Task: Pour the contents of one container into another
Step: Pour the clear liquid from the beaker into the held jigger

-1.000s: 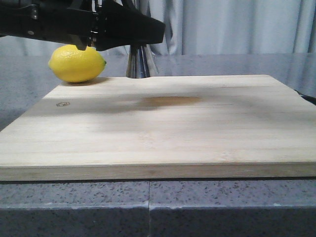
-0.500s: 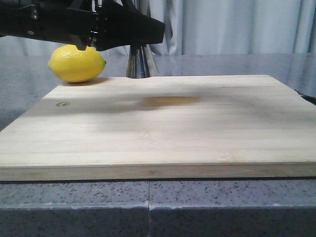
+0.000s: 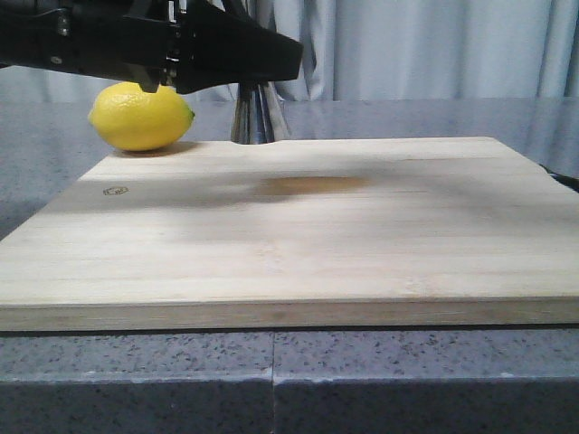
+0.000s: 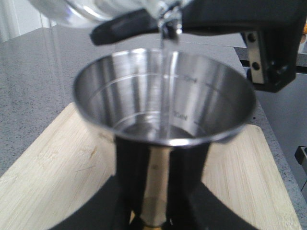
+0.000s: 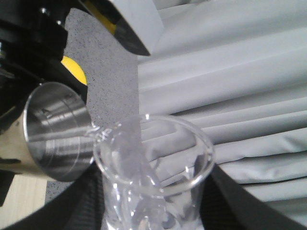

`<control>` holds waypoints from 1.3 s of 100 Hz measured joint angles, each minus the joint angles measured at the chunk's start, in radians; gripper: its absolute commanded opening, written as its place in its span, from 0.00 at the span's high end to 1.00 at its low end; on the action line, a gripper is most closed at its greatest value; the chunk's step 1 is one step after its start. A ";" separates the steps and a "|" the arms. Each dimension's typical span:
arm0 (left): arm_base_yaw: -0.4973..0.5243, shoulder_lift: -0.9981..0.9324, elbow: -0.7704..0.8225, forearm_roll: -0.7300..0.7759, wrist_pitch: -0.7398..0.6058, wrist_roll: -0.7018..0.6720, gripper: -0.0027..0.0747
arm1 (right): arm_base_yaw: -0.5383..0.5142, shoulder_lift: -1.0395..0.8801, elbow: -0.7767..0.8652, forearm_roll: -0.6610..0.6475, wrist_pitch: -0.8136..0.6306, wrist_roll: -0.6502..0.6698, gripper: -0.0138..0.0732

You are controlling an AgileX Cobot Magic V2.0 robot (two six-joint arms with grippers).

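Note:
In the left wrist view the steel jigger (image 4: 163, 105) stands upright with my left gripper (image 4: 157, 167) shut on its narrow stem, over the wooden board (image 4: 53, 167). Above its rim, the clear glass beaker (image 4: 91, 8) is tipped, and a thin stream of clear liquid (image 4: 168, 52) falls into the cup, where a little liquid lies at the bottom. In the right wrist view my right gripper (image 5: 153, 203) is shut on the beaker (image 5: 153, 158), whose lip leans over the jigger (image 5: 57, 132). In the front view only the jigger's lower cone (image 3: 255, 116) shows, under the black left arm (image 3: 181, 45).
A yellow lemon (image 3: 140, 116) lies at the far left corner of the cutting board (image 3: 298, 235), close beside the jigger. The board sits on a speckled grey counter (image 3: 271, 380). Grey curtains (image 3: 425, 45) hang behind.

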 measured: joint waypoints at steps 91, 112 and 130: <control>0.000 0.000 0.000 0.000 0.000 0.000 0.89 | 0.000 0.000 0.000 -0.076 0.013 0.000 0.55; 0.000 0.000 0.000 0.000 0.000 0.000 0.89 | 0.000 0.000 0.000 -0.083 0.015 -0.002 0.55; 0.000 0.000 0.000 0.000 0.000 0.000 0.89 | 0.000 0.000 0.000 -0.086 0.015 -0.002 0.55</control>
